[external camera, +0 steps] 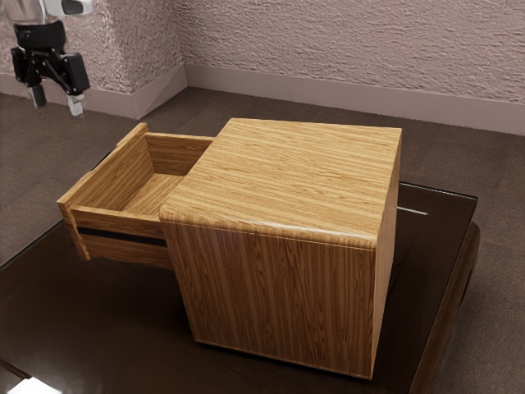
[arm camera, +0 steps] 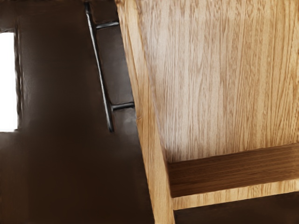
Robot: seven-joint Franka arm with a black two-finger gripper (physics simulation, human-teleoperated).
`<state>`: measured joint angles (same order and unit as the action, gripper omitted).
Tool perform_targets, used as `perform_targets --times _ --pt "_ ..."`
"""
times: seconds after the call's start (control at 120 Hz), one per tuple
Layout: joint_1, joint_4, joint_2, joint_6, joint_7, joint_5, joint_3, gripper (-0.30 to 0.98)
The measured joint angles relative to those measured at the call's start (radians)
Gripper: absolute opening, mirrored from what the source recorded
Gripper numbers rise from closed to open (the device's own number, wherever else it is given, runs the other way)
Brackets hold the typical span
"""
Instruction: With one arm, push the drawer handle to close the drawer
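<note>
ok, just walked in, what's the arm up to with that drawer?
The robot's gripper hangs clear of the drawer, up near its front end, fingers open and holding nothing. The job is to push the black handle to close it. Right now the drawer stands well out of the wooden cabinet.

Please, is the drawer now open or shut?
Open: the drawer stands out from the cabinet, and part of its inner floor is visible from above.

Dark glossy table (external camera: 107, 320), rough pinkish wall (external camera: 353, 41), pale baseboard (external camera: 344, 93), dull brown floor (external camera: 459, 156)
</note>
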<state>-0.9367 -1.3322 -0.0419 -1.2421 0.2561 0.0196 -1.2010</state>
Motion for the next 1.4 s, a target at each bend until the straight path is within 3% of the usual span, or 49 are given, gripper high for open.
perform_targets --times 0.092,0.25,0.417,0.517,0.583,0.717,0.775,0.85,1.067,1.4 --pt "-0.017 0.179 0.003 0.037 0.022 0.002 0.005 0.68" --pt "-0.021 0.22 0.002 0.102 0.065 0.0 0.071 0.68" --pt "-0.061 0.175 -0.001 0.167 0.111 0.039 0.09 0.26" --pt "-0.038 0.16 0.008 0.186 0.124 0.072 0.127 0.1" --pt "0.073 0.144 0.02 0.194 0.131 0.084 0.254 0.03" --pt "0.479 -0.056 0.195 0.177 0.131 0.148 0.713 -0.04" --pt "0.606 -0.15 0.261 0.156 0.123 0.178 0.806 -0.06" --pt "0.685 -0.266 0.316 0.116 0.124 0.216 0.875 -0.07" --pt "0.748 -0.539 0.455 -0.01 0.188 0.322 0.886 -0.09" --pt "0.775 -0.658 0.462 -0.207 0.351 0.496 0.663 -0.1"
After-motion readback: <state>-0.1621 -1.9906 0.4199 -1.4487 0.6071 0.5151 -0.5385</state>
